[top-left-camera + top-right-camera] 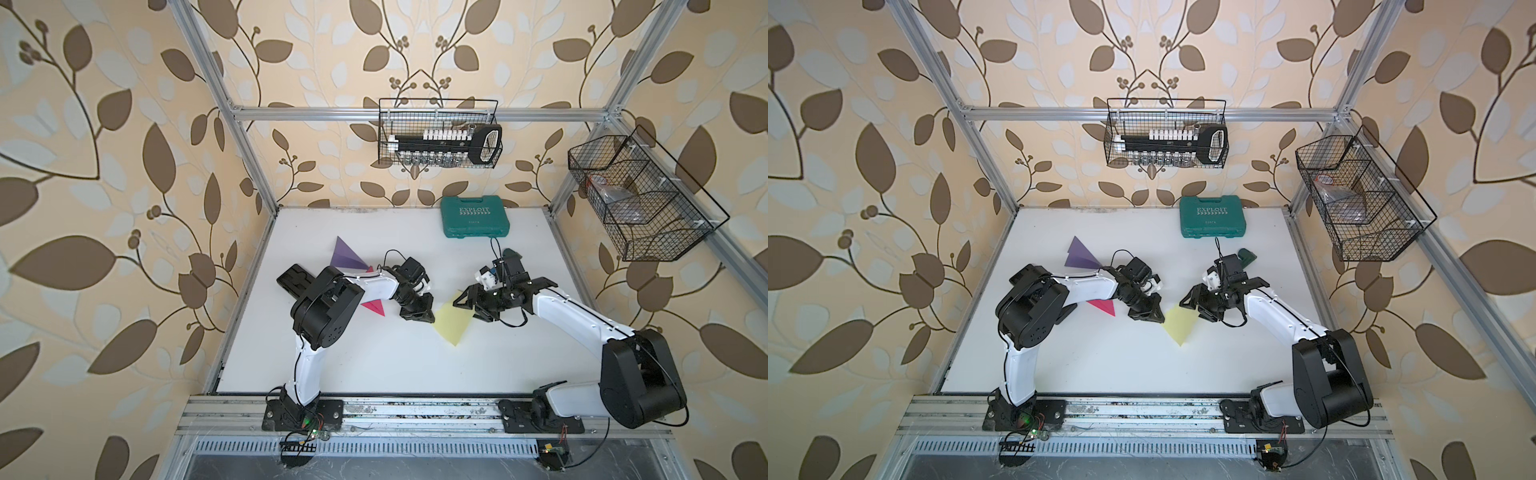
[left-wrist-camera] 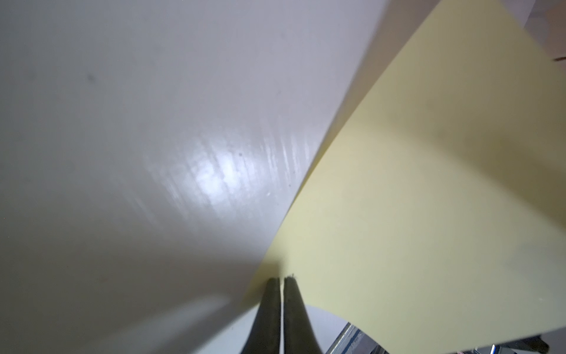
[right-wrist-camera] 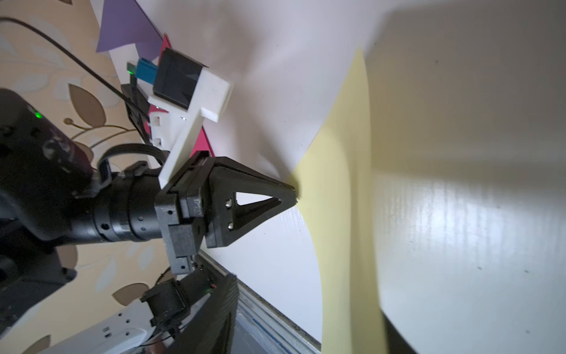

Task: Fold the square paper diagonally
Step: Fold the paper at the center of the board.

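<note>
Yellow paper is lying mid-table between the arms in both top views. The left gripper is reaching in low and pinching one corner. The right gripper, wrist bent down, is straddling the opposite corner with jaws partly apart. In the left wrist view, closed fingertips are clamping the sheet's edge. In the right wrist view, the sheet is bowing off the white table. The fold is probably just starting; next, one corner needs carrying onto the other.

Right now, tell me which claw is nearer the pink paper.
Left. The left claw, shut on a corner of the yellow paper, is a short gap from the pink paper; the right claw hangs over that sheet's far side, farther off.
</note>
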Controlling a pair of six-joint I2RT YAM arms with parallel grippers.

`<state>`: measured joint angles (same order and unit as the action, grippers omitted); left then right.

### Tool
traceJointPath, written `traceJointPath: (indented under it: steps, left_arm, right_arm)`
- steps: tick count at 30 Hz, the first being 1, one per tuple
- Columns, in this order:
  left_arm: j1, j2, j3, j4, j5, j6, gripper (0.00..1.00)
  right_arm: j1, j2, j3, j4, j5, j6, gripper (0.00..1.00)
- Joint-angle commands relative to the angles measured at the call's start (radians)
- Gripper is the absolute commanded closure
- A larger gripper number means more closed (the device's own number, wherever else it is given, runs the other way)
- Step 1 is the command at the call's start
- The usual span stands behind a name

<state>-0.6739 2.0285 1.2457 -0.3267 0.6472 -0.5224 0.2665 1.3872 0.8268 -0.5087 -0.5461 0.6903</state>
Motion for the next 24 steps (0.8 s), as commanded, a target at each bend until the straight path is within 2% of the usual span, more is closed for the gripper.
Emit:
traceJointPath:
  steps: [1, 4, 7, 10, 15, 19, 24]
  left_arm:
    - [-0.003, -0.024, -0.006, -0.021, -0.015, 0.029, 0.92]
    - [-0.002, -0.024, -0.006, -0.021, -0.017, 0.027, 0.92]
    - [-0.003, -0.024, -0.007, -0.018, -0.015, 0.027, 0.92]
    - [-0.004, -0.025, -0.005, -0.015, -0.012, 0.024, 0.92]
    - [-0.003, -0.028, -0.002, -0.01, -0.004, 0.023, 0.92]
    - [-0.003, -0.026, -0.005, -0.002, 0.004, 0.021, 0.92]
    - [-0.003, -0.031, -0.009, 0.008, 0.007, 0.016, 0.92]
  right_arm:
    - [0.016, 0.003, 0.054, -0.102, 0.086, -0.063, 0.57]
    - [0.033, 0.001, 0.083, -0.169, 0.151, -0.101, 0.71]
    - [0.054, 0.01, 0.104, -0.202, 0.192, -0.118, 0.72]
    - [0.092, 0.025, 0.126, -0.225, 0.245, -0.124, 0.78]
    - [0.184, 0.067, 0.2, -0.298, 0.377, -0.121, 1.0]
    - [0.244, 0.105, 0.269, -0.361, 0.472, -0.109, 1.0]
    - [0.276, 0.144, 0.281, -0.301, 0.414, -0.076, 1.0]
